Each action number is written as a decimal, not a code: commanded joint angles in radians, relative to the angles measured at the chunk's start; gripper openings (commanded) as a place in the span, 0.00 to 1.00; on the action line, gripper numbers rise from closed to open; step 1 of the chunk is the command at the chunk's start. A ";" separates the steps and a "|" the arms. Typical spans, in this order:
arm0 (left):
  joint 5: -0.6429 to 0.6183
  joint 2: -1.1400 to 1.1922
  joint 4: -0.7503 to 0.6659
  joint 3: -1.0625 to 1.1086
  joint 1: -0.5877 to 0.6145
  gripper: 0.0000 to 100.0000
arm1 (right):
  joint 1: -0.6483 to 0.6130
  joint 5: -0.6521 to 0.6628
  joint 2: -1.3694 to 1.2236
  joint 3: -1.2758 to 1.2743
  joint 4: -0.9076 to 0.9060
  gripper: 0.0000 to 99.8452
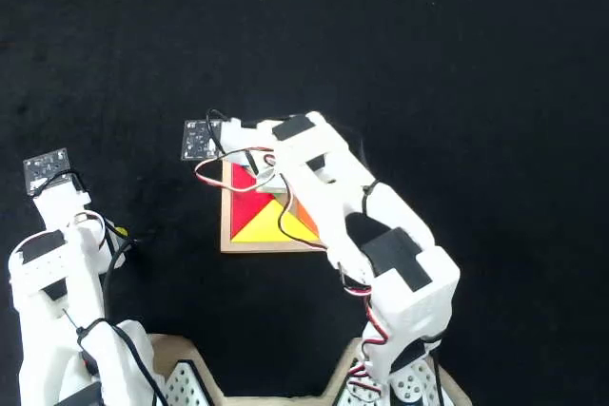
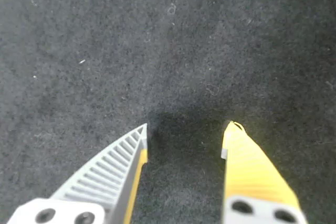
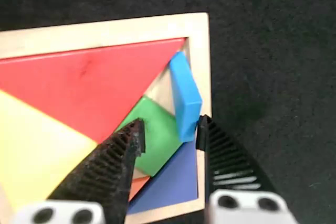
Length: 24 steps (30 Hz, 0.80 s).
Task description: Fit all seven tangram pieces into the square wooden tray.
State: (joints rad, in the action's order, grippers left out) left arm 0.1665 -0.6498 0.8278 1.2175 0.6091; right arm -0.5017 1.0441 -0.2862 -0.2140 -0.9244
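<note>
While the right gripper [image 3: 170, 128] hangs open over the tray [image 3: 105, 29], the blue piece [image 3: 185, 98], judged light and rigid, seemingly leans on edge beside its rim, best pinched across the flat faces.

Table [image 1: 495, 83] is covered to its far edge in black, felt-like cloth, lying flat. Seen close in the left wrist view, the cloth [image 2: 105, 35] has a fine, mottled nap and carries a few pale lint flecks [image 2: 81, 61]. One square wooden tray [image 1: 225, 235] lies flat directly on the cloth, near the middle and somewhat toward the near side, its sides roughly parallel to the table edges. In the right wrist view its light rim [image 3: 105, 27] sits flush against the dark cloth. A pale base board [image 1: 164, 340] rests at the near edge, apart from the tray.
</note>
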 commanded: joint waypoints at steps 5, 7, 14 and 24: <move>-0.011 -0.020 -0.015 -0.008 -0.002 0.23 | -0.020 -0.009 0.007 0.136 -0.152 0.13; -0.011 -0.020 -0.015 -0.008 -0.002 0.23 | -0.018 -0.009 0.007 0.162 -0.167 0.12; -0.011 -0.020 -0.015 -0.008 -0.002 0.23 | 0.040 -0.146 0.001 0.295 -0.106 0.12; -0.011 -0.020 -0.032 -0.005 -0.007 0.23 | 0.106 -0.242 0.076 0.282 -0.203 0.01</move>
State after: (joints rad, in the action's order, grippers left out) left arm 0.1665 -0.6498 0.8263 1.2175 0.6091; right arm -0.4235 0.8401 -0.3015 0.0222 -1.0411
